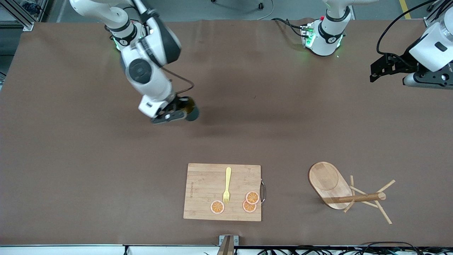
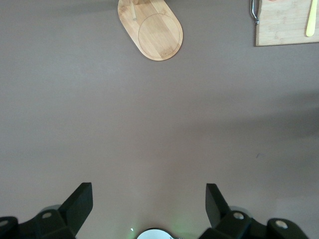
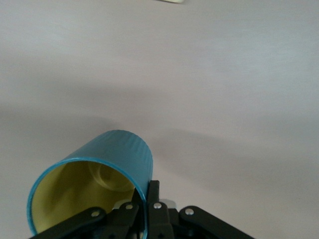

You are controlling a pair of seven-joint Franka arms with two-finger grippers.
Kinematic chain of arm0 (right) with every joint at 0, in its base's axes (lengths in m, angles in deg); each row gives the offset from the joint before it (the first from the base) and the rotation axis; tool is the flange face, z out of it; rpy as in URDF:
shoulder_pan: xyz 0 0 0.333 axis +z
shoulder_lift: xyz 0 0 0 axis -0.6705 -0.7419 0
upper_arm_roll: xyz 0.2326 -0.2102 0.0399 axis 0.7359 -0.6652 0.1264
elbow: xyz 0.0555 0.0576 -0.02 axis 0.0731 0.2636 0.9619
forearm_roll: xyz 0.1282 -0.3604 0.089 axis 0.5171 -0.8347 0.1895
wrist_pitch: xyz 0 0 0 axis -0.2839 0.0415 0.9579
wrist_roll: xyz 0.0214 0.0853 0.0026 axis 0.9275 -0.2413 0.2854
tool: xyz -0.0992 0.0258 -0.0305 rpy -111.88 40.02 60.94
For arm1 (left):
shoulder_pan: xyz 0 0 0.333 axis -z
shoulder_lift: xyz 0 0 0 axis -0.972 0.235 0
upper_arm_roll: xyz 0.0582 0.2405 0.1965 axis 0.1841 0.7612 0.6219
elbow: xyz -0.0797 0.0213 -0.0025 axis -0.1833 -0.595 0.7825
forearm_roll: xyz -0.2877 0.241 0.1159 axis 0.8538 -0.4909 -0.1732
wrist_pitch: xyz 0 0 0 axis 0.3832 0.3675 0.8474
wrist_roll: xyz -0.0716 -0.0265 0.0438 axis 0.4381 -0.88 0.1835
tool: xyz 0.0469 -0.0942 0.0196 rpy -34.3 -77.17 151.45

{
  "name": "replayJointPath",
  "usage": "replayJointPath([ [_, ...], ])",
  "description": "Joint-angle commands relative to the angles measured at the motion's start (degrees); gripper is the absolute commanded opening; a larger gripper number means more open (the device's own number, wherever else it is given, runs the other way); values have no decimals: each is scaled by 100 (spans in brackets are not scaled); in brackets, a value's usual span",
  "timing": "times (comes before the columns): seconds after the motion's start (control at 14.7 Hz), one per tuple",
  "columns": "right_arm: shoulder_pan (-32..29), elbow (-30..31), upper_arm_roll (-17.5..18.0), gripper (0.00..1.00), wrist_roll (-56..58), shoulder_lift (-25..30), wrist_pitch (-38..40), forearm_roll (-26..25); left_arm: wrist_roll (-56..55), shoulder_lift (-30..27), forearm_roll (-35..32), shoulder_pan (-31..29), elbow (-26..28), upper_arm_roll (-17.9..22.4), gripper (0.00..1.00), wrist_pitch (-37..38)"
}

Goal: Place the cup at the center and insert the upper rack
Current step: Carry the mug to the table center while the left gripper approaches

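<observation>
The cup (image 1: 191, 109), dark teal outside and mustard-yellow inside (image 3: 117, 154), hangs tilted over the bare table toward the right arm's end. My right gripper (image 1: 178, 112) is shut on its wall (image 3: 148, 193), one finger inside the rim and one outside. The upper rack (image 1: 329, 184), a light wooden mug tree, stands upright toward the left arm's end. Its oval base lies flat on the table and its post (image 1: 361, 197) and pegs rise above it. In the left wrist view the base (image 2: 152, 32) and a peg end show. My left gripper (image 1: 375, 72) waits open (image 2: 148, 196) and holds nothing, well clear of the rack.
A wooden cutting board (image 1: 205, 184) lies near the front camera's edge of the table, beside the rack. On it are a yellow fork (image 1: 227, 186) and three orange slices (image 1: 252, 197). Its corner (image 2: 284, 22) shows in the left wrist view.
</observation>
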Motion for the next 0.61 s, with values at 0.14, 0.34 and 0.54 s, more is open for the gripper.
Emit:
replayJointPath([
  [0.14,891,-655,-103,1,-739,-880,-283,6,-559,181,36,-9,-25,-300,100,-217],
  [0.34,1269,-1191,-103,2,-819,-1521,-432,-47,-745,383,36,-9,10,-318,100,-384],
  [0.54,1463,-1868,-120,4,-819,-2207,-459,-56,-745,586,19,-35,150,-318,100,-761],
])
